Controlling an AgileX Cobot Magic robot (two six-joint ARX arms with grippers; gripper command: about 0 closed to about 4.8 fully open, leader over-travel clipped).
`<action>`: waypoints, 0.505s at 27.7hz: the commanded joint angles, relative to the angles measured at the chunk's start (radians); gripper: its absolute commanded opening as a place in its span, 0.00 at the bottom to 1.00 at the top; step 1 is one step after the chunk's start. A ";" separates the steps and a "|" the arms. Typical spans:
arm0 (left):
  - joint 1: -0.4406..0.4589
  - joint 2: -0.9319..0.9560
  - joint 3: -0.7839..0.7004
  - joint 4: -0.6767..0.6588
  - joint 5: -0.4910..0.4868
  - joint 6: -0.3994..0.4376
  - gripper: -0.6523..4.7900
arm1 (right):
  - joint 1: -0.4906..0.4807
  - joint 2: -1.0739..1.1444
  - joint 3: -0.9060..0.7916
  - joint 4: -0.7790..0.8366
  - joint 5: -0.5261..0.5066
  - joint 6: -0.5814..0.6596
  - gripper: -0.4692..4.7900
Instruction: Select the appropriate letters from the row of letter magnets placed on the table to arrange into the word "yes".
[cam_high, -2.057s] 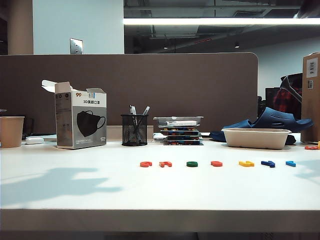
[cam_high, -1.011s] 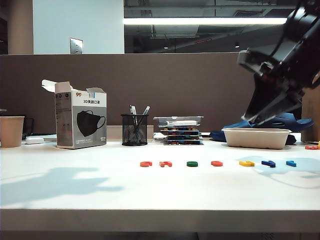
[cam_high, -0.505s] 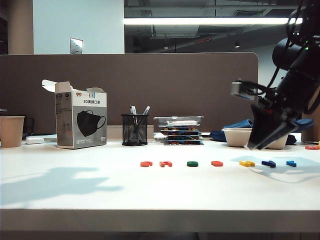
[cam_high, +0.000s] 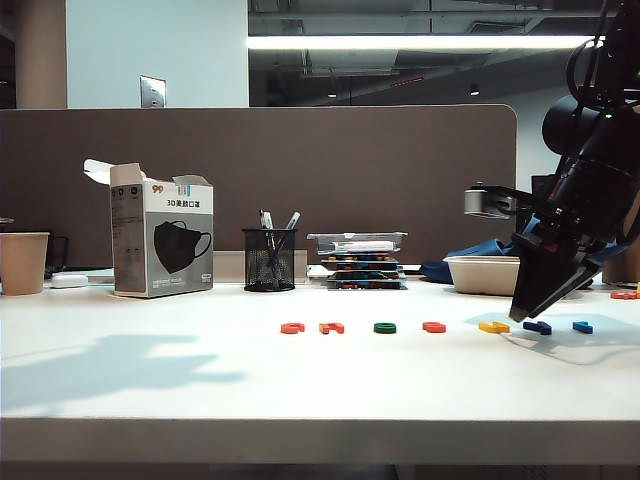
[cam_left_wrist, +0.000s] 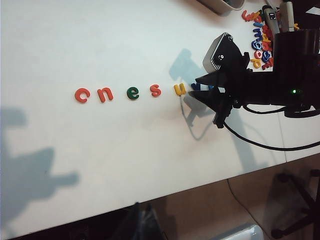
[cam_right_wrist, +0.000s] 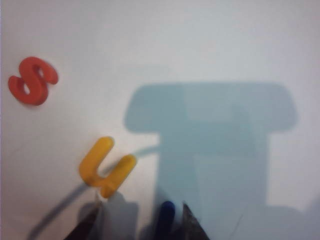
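Dark blue and flat, the small plastic "y" magnet lies on the white tabletop at the lower right of the exterior view, between the yellow plastic "u" and the light-blue letter that ends the row. Further left in that row sit the red "s" and the green rounded "e", with two more orange-red letters beyond them.

Such a letter looks light, stiff and thin, and its smooth plastic will likely skid on the slick top; the sensible hold is across the stem, fingers pressed low against the surface so that it cannot slip out sideways.

The right gripper hangs tilted just above the "y", its tips close to the tabletop. In the right wrist view its dark fingers stand apart with the blue letter between them, nothing gripped yet, though only an edge of the letter shows and contact cannot be made out.

The left gripper is fully shut, with nothing in its fingers; its camera looks down on the row from well above.
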 joint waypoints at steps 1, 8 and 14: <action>0.000 -0.002 0.003 0.005 0.001 0.004 0.11 | 0.001 0.006 0.005 0.022 -0.002 -0.007 0.46; 0.000 -0.002 0.003 0.006 0.001 0.004 0.11 | 0.000 0.033 0.005 0.021 -0.005 -0.007 0.46; 0.000 -0.002 0.003 0.005 0.001 0.004 0.11 | 0.000 0.044 0.006 0.020 -0.005 -0.007 0.43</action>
